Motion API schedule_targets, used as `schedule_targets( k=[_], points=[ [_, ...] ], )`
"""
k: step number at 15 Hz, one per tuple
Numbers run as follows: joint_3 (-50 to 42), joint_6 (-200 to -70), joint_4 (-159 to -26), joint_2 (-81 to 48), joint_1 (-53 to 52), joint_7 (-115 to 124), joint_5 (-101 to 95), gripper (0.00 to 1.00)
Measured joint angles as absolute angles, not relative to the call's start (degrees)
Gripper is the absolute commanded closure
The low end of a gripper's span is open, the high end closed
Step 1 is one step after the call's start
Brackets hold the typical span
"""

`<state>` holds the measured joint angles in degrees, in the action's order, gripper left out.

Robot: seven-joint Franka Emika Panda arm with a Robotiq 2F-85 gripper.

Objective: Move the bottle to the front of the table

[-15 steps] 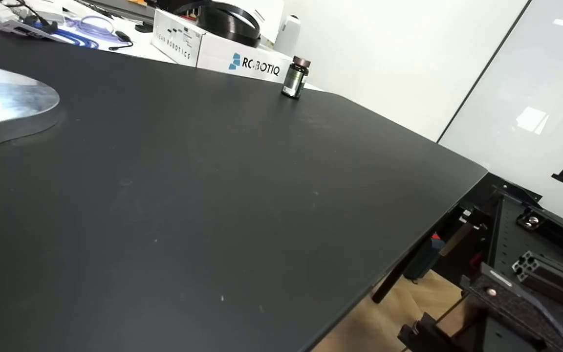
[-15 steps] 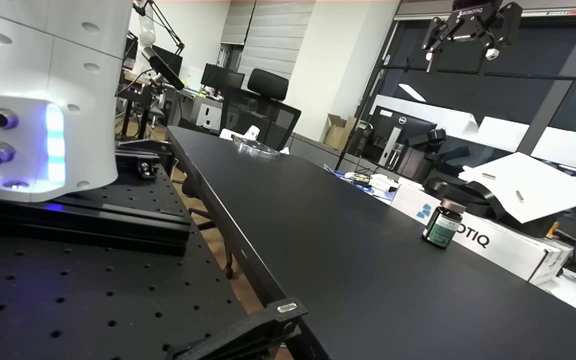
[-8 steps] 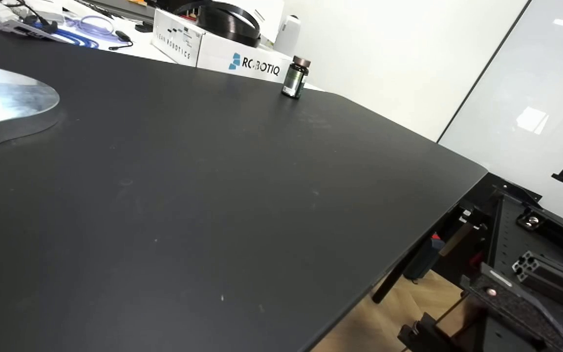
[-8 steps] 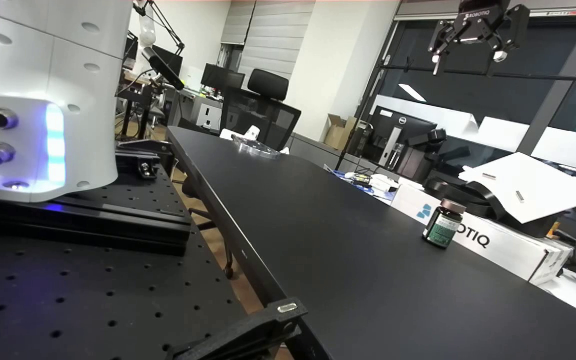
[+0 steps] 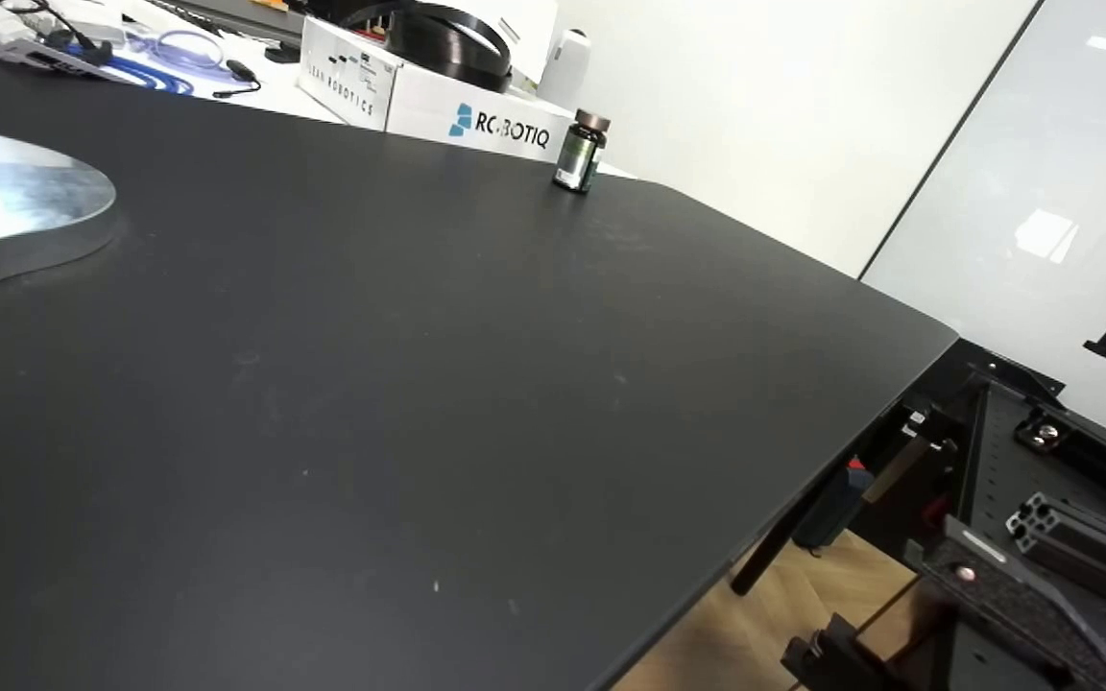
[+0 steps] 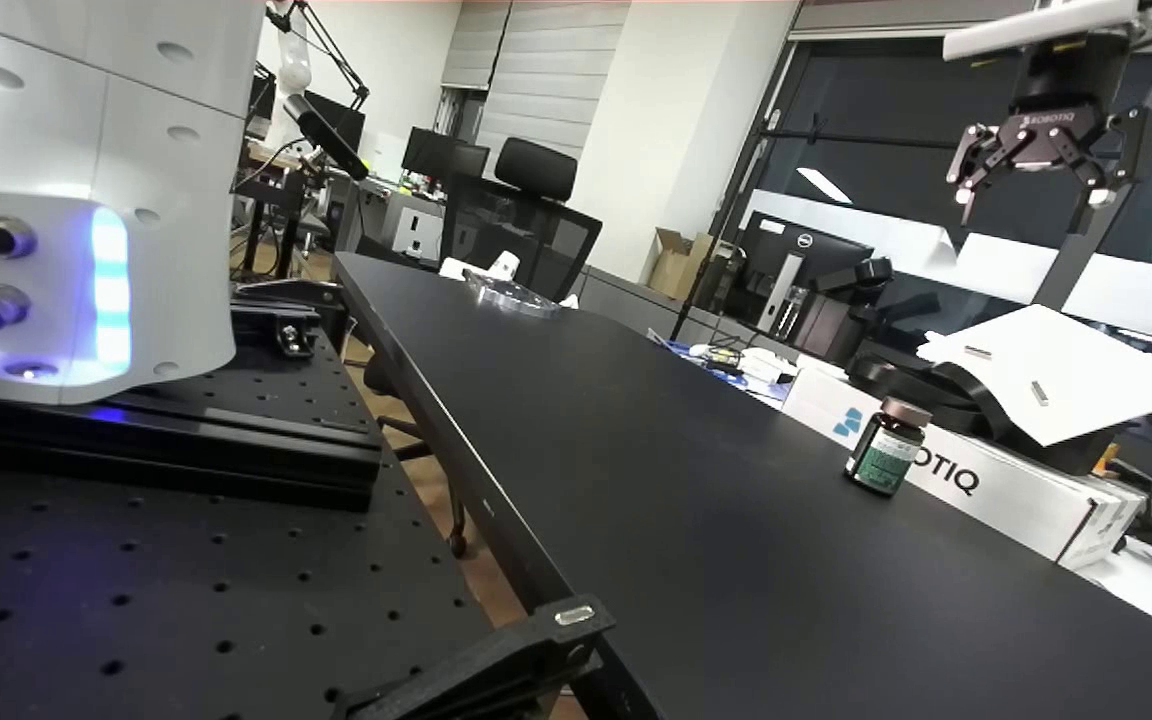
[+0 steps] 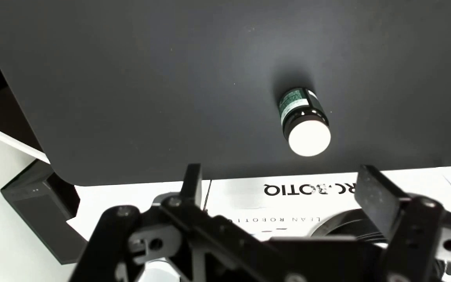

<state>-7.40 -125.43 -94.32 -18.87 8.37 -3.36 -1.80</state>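
In an exterior view a plain white wall (image 5: pixel 726 106) meets a glossy white panel (image 5: pixel 1014 173) at a dark seam (image 5: pixel 949 144), above pale wood-toned floor (image 5: pixel 755 633). A black mesh chair (image 6: pixel 518 215) stands near a pale pillar (image 6: pixel 656 120) and a lowered blind (image 6: pixel 551 70) in an exterior view, with an open cardboard box (image 6: pixel 671 270) and a Dell monitor (image 6: pixel 771 240) by dark windows (image 6: pixel 866 90); the bright patches (image 6: pixel 822 184) there may be reflections.

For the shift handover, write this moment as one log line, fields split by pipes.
bottle: upright on table, near white box | gripper: open, empty, higher than bottle, not touching | task: grasp not yet made
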Motion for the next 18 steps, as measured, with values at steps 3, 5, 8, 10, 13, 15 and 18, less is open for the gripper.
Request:
schedule_targets(
  k=[3,5,8,10,13,15,18],
  points=[
    [-6.78,-125.33,-85.94,-28.11,8.31,-3.32,-0.95,0.0],
    [-5.9,-125.3,-80.59,-33.92,8.24,-3.31,-0.19,0.0],
    [-5.39,-125.35,-76.73,-38.63,7.81,-3.21,-0.09,0.0],
    [-5.41,-125.34,-76.8,-38.35,8.02,-3.32,-0.09,0.0],
    [-5.42,-125.27,-76.8,-37.92,8.15,-3.41,-0.09,0.0],
    [-5.27,-125.57,-76.87,-38.27,8.11,-3.42,-0.08,0.0],
    [-4.55,-127.44,-77.44,-39.36,8.02,-3.51,0.0,0.0]
  ],
)
